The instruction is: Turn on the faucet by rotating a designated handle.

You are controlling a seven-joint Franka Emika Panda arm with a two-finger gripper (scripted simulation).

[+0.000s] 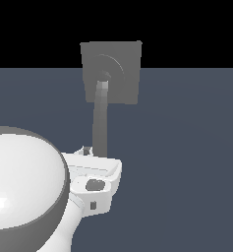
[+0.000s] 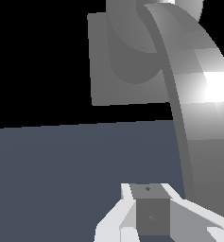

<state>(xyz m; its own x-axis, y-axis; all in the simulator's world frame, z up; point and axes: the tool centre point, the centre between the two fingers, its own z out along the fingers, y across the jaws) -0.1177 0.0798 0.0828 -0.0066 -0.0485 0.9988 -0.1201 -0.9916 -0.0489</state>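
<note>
The faucet [image 1: 127, 56] is a matte grey square block standing at the back, with a round domed ring on its face. Its handle [image 1: 100, 118], a long and slightly curved grey bar, runs from the hub towards the white arm. My gripper [image 1: 87, 150] sits right at the bar's free end, close against it. In the wrist view the fingers [image 2: 151, 210] appear pressed together with nothing between them, and the handle [image 2: 198, 94] sweeps past beside them up to the faucet block [image 2: 108, 71].
The glossy white arm link [image 1: 19, 187] fills the exterior view's lower left and hides the floor there. Flat dark blue-grey ground [image 1: 187, 147] lies around the faucet.
</note>
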